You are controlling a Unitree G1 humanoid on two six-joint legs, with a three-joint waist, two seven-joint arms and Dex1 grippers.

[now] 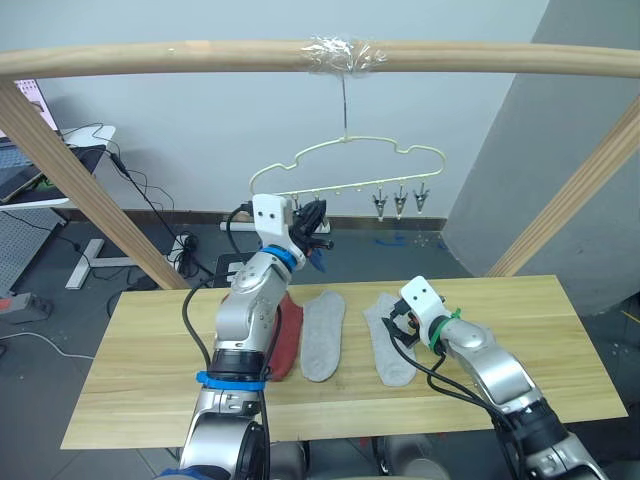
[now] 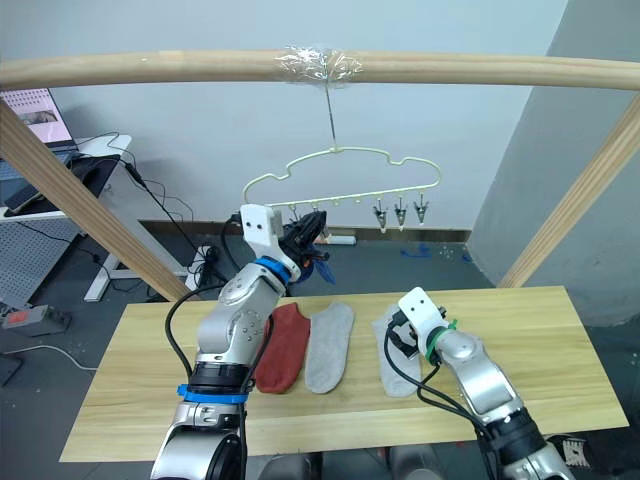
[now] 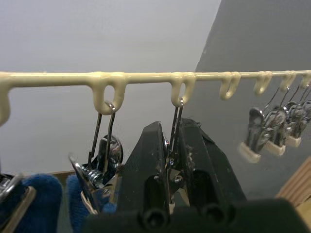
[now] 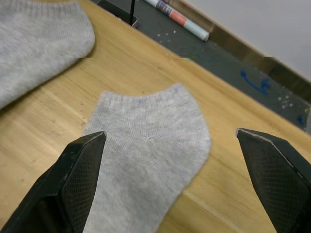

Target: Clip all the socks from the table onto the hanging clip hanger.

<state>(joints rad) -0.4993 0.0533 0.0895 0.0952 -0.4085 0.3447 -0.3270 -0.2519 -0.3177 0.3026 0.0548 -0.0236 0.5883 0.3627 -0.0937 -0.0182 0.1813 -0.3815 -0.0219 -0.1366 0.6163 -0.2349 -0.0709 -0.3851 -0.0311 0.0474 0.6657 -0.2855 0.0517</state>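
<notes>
Left eye view showed the table [image 1: 540,330] with a red sock [image 1: 287,340] and two grey socks [image 1: 322,335] lying flat on it, and the hanger [image 1: 345,165] on its pole above, three free clips [image 1: 400,200] at its right end. The left gripper [image 3: 171,160] was up at the hanger, fingers pinching one clip beside blue fabric [image 3: 39,201] already hung. The right gripper [image 4: 170,145] hovered spread wide over the right grey sock [image 4: 150,145], so picking it up seemed next: lower, close on the cuff, lift.

A lab or workroom — cables [image 1: 150,205] trail across bare floor beside a laptop desk [image 1: 40,170].
</notes>
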